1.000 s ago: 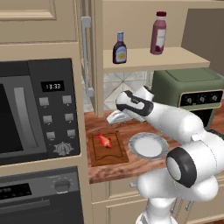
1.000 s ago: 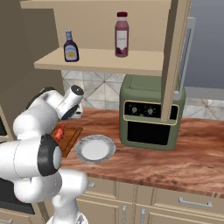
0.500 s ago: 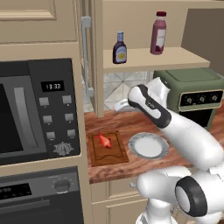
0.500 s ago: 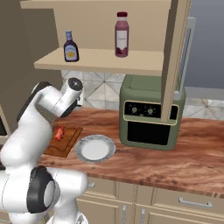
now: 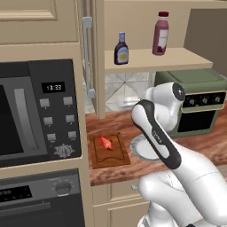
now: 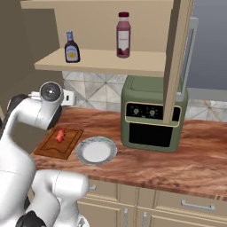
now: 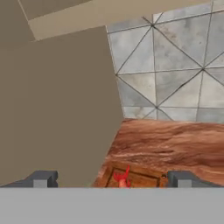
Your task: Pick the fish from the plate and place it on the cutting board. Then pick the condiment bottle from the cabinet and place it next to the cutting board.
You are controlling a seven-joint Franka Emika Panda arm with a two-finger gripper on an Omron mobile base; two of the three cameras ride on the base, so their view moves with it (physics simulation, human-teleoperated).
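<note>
Left base view: the fish (image 5: 105,142) lies on the cutting board (image 5: 110,151) near the counter's left end; the condiment bottle (image 5: 121,49) stands on the cabinet (image 5: 146,60) shelf.

Right base view: the plate (image 6: 96,151) sits just beside the board.

Hand view: the gripper (image 7: 113,179) has its fingertips (image 7: 41,179) wide apart, holding nothing.

We hold the arm folded high, wrist raised, gripper (image 7: 111,179) empty, fingertips (image 7: 41,178) spread wide apart.
</note>
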